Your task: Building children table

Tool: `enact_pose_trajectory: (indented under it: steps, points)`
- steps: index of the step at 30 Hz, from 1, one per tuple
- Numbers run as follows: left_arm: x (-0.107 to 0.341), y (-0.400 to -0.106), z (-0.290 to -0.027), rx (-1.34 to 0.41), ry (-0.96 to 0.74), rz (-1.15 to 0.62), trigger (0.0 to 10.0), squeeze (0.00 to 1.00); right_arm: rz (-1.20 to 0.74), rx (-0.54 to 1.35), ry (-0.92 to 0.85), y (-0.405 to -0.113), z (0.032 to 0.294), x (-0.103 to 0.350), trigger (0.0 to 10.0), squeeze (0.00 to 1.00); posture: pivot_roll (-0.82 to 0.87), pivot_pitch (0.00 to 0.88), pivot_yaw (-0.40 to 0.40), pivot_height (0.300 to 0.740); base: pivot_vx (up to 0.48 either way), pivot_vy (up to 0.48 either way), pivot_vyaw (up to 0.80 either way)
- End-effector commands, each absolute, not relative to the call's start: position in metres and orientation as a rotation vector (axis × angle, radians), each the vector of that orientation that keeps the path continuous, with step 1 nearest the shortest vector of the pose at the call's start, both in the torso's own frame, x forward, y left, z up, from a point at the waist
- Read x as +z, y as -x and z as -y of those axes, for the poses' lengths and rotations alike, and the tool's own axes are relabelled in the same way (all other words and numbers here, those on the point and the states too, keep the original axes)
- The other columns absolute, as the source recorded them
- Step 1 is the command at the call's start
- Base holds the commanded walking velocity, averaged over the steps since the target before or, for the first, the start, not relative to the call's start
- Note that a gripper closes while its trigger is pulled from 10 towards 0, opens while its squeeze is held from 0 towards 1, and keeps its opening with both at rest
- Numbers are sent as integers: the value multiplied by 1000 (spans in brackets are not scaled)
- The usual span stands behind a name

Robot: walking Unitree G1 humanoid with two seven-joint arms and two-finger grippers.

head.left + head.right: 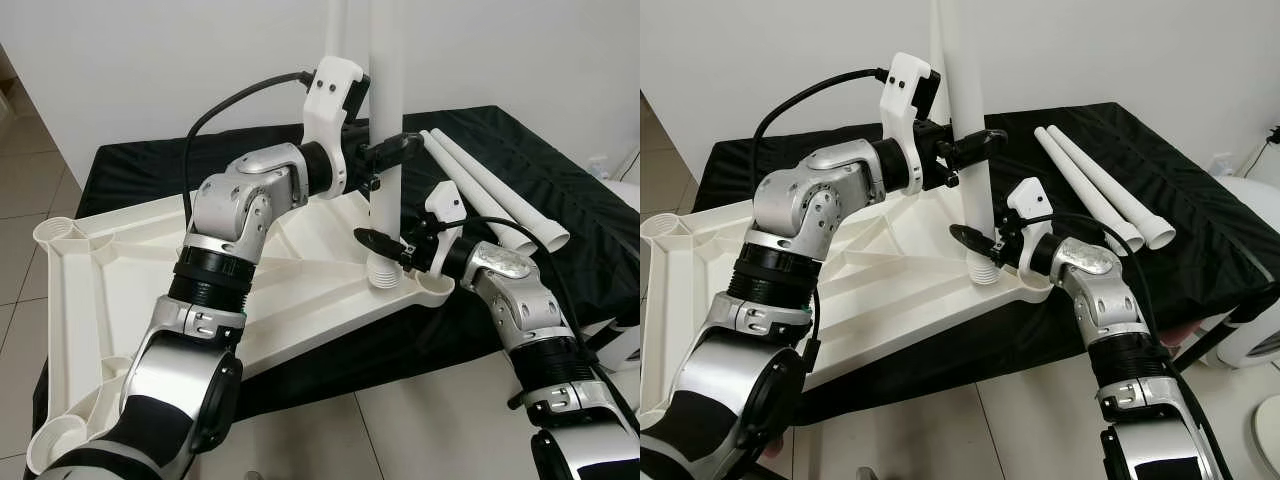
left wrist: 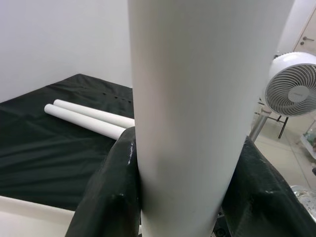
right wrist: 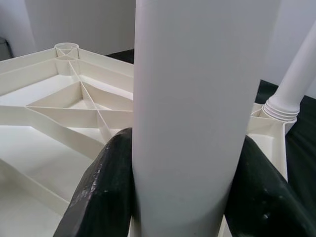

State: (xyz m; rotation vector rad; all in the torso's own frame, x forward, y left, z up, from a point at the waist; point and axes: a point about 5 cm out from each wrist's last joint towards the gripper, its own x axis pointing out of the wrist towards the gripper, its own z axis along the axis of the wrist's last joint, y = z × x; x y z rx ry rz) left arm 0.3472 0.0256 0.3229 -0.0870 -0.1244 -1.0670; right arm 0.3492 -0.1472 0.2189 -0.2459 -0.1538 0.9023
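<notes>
A: Left gripper (image 1: pixel 385 152) clamps the upright leg (image 1: pixel 386 100) high above the tabletop (image 1: pixel 150 260), keeping it plumb.

B: Right gripper (image 1: pixel 385 243) pinches the same leg just above its corner socket (image 1: pixel 425 285), probably to seat the threads. Spare legs (image 1: pixel 490 195) lie beyond.

I am in a plain room of a home: white walls (image 1: pixel 150 60), a floor (image 1: pixel 30 180) of pale square tiles, and a white fan (image 2: pixel 291 84) on a stand beside a door (image 2: pixel 306 29) with a handle. My work lies on a low surface under a black cloth (image 1: pixel 560 170).
</notes>
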Motion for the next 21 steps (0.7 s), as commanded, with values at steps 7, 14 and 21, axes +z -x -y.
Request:
enact_pose_trajectory:
  steps: [7,14,21]
  points:
    - [339,-349,-26,-999,77,183,10000,0,203,758,182,-361,151,232,10000,1000,-62,60,20,740,0,0,0]
    - [347,-351,-29,-915,61,231,10000,0,228,651,192,-365,149,235,10000,0,-59,64,14,740,0,0,0]
    - [359,-350,-33,-820,55,299,10000,0,243,538,186,-367,138,238,10000,0,-59,66,10,740,0,0,0]
